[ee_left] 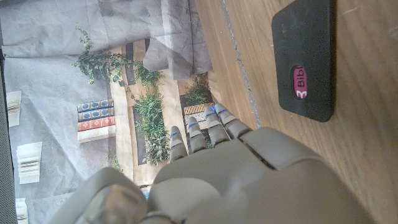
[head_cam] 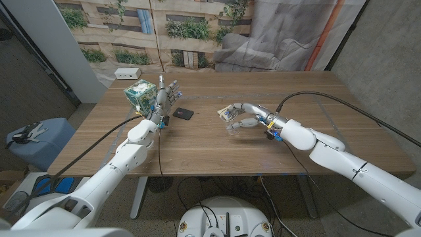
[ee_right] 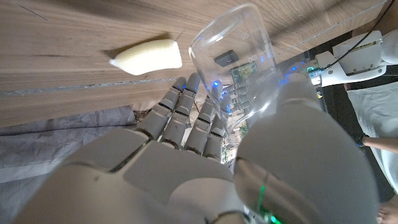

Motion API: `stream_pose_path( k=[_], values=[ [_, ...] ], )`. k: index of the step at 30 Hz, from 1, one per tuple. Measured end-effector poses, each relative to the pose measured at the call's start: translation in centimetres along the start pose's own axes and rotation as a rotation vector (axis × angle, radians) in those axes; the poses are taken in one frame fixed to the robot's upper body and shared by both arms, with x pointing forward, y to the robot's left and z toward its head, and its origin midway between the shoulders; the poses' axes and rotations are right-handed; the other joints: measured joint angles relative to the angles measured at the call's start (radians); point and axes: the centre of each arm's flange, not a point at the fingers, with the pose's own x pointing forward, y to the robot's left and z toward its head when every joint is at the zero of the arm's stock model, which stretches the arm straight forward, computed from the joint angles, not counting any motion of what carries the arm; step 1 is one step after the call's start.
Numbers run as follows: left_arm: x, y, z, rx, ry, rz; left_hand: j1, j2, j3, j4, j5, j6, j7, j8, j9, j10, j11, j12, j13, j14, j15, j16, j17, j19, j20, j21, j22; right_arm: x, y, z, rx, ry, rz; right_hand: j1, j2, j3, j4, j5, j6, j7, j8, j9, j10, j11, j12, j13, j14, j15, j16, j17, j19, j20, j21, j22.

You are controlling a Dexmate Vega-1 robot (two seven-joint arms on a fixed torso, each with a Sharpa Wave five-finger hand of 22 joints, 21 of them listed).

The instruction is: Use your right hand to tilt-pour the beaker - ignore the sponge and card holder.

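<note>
Wooden table [head_cam: 217, 141] carries everything, its planks running left to right. Left of its middle the left hand [head_cam: 166, 94] stands upright with fingers spread apart and nothing in it; beside it, on its left, is a green patterned box [head_cam: 140, 96], a tissue-box-like cube, though whether the two touch cannot be told. On the right half, the right hand [head_cam: 245, 118] is clamped around a clear glass beaker [ee_right: 239, 59], held near the table's middle; the right wrist view shows it roughly upright, its open mouth facing up, and nothing visible inside it. A black card holder [ee_left: 305, 56] with a pink oval label lies flat just right of the left hand. A pale yellow sponge [ee_right: 148, 56] lies on the wood just beyond the beaker.
</note>
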Motion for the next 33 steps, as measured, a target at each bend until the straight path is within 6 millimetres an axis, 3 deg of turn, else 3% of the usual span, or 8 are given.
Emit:
stream_pose_path(
  k=[33],
  values=[
    [0.0,0.0,0.0,0.0,-0.001,0.0,0.0,0.0,0.0,0.0,0.0,0.0,0.0,0.0,0.0,0.0,0.0,0.0,0.0,0.0,0.0,0.0,0.0,0.0,0.0,0.0,0.0,-0.4,4.7,-1.6,0.081,-0.059,-0.107,0.0,0.0,-0.002,-0.002,-0.001,0.0,0.0,0.0,0.0,0.012,-0.001,-0.012,0.011,-0.03,0.005,-0.011,0.009,-0.02,0.002,0.0,0.0]
  ],
)
